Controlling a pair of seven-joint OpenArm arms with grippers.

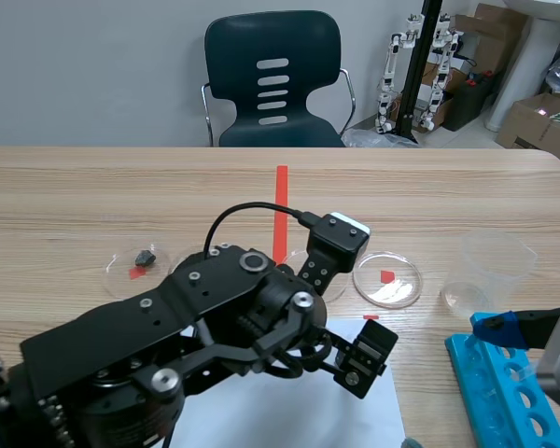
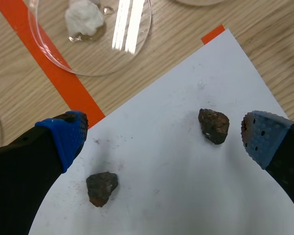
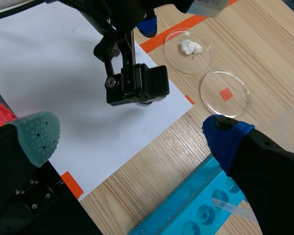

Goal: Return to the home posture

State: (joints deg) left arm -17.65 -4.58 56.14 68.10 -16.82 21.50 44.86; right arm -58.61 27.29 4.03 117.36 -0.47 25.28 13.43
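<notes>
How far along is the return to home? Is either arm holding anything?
Done: both grippers are open and empty. A rock and a second rock lie free on the white paper under the left gripper. In hand: nothing. Left: the left arm reaches over the paper and the right gripper hangs over the blue rack; likely neither is home.

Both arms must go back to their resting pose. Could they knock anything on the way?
Possibly. The open left gripper hangs over the white paper with two rocks between its fingers; a sideways swing might sweep one or drag the sheet. The petri dish holding a white lump lies just ahead and could be nudged. The open right gripper sits close to the blue tube rack and a clear cup, which it could clip.
</notes>
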